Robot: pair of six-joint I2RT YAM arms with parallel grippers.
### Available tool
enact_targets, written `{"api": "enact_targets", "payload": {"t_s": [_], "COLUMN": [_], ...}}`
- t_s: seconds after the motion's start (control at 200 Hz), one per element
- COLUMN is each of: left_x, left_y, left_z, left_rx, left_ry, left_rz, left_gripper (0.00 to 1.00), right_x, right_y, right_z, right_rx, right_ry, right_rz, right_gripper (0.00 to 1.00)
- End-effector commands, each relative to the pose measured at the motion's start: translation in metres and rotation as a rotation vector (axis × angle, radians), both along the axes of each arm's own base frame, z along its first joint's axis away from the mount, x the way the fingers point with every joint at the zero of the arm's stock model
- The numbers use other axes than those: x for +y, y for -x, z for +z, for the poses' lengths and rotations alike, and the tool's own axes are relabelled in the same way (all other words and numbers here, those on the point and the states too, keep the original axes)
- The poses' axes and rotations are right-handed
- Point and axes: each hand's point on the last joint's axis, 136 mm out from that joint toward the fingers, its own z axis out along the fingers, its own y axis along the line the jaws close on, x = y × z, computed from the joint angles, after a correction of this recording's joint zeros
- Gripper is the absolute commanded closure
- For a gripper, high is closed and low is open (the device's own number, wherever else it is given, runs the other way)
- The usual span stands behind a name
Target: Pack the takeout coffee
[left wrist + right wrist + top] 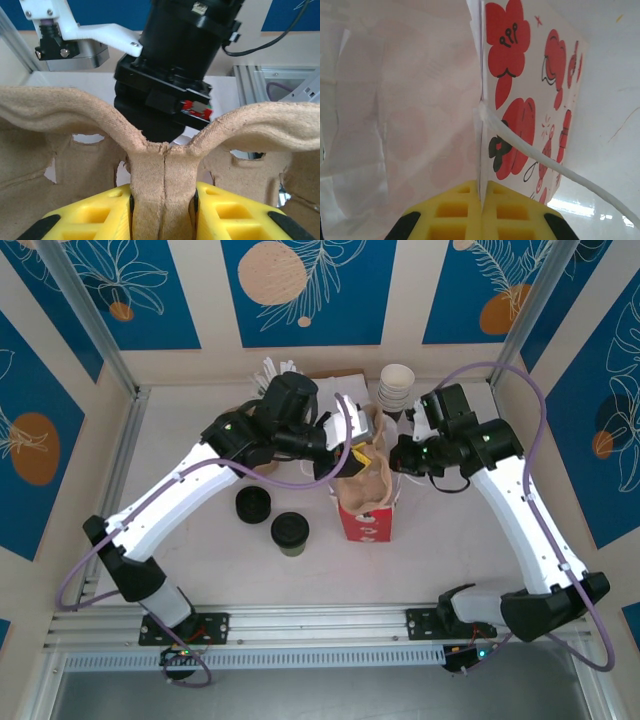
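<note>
Left end effector (162, 202) pinches carrier (70, 112) — right end effector (481, 197) pinches bag (520, 65).

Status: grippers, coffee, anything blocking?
Left gripper clamped on cardboard carrier. Right gripper pinching bag wall. Coffee on table, untouched. Carrier at bag mouth, possibly in the way.

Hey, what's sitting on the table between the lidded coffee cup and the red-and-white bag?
Nothing. In the top view, the stretch of table between the takeout coffee and the red-and-white bag is bare.
</note>
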Motion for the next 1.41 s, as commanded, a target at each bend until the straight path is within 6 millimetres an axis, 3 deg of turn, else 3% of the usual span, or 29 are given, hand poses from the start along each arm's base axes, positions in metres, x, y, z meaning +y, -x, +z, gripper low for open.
{"api": "enact_targets", "payload": {"t_s": [0.0,0.19,0.565,1.07,1.245,1.4], "left_x": [-0.002,-0.005,0.001,0.000,-0.004,-0.008], "left_y": [0.009,0.008,0.014,-0.011,-0.015,-0.019], "left_z": [0.007,-0.006,-0.048,-0.087,-0.097,-0.105], "left_rx": [0.064,0.128,0.203,0.214,0.225,0.239], "left_ry": [0.038,0.020,-0.047,-0.181,-0.198,-0.207], "left_rz": [-0.047,-0.058,-0.057,-0.028,-0.029,-0.021], "left_gripper": [0.69,0.69,0.69,0.69,0.69,0.69], "right_x": [0.008,0.008,0.009,0.013,0.011,0.003], "right_y": [0.022,0.033,0.042,0.042,0.042,0.042], "right_z": [0.001,-0.003,-0.012,-0.008,-0.007,0.008], "right_rx": [-0.007,-0.004,0.007,0.014,0.015,-0.013], "right_ry": [-0.025,-0.029,-0.030,-0.064,-0.061,-0.052], "right_rz": [0.104,0.140,0.170,0.162,0.150,0.107], "right_gripper": [1.00,1.00,1.00,0.94,0.77,0.57]}}
